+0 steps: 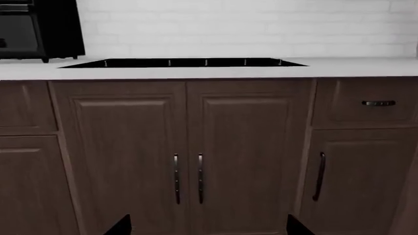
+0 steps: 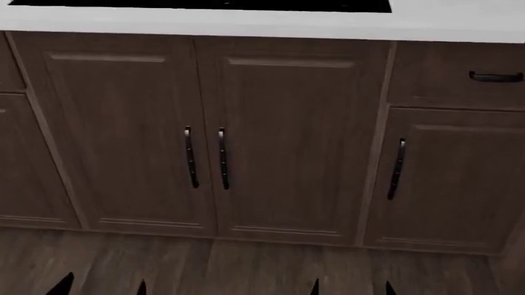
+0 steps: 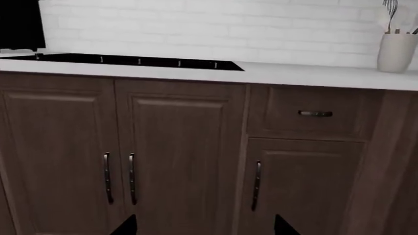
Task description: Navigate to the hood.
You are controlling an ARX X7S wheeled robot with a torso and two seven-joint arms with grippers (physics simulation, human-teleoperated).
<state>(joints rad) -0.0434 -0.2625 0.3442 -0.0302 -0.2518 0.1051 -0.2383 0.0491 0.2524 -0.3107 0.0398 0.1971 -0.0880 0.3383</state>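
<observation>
Hood itself was not visible in any view. The black cooktop (image 1: pixel 183 62) sat flush in the white countertop (image 1: pixel 339 69), straight ahead of the robot. Head view caught only the cooktop's near edge at the top of its frame; it looked down at the dark double-door cabinet (image 2: pixel 205 135) below and the wood-look floor (image 2: pixel 246 264).

Both wrist views showed a black appliance (image 1: pixel 39 29) on the counter beside the cooktop, against the white brick wall (image 1: pixel 261 24). Only the right wrist view showed a white utensil holder (image 3: pixel 397 51) well to the cooktop's other side, near the wall.

A drawer (image 3: pixel 313 112) with a single door under it stood just beside the double doors, seen in all three views.

Left gripper (image 1: pixel 207 226): two dark fingertips at the frame edge, set apart, nothing between them. Right gripper (image 3: pixel 203 225): same, tips apart, holding nothing. Head view showed both pairs at its lower edge, short of the cabinet fronts, with open floor between the tips and the cabinet base.
</observation>
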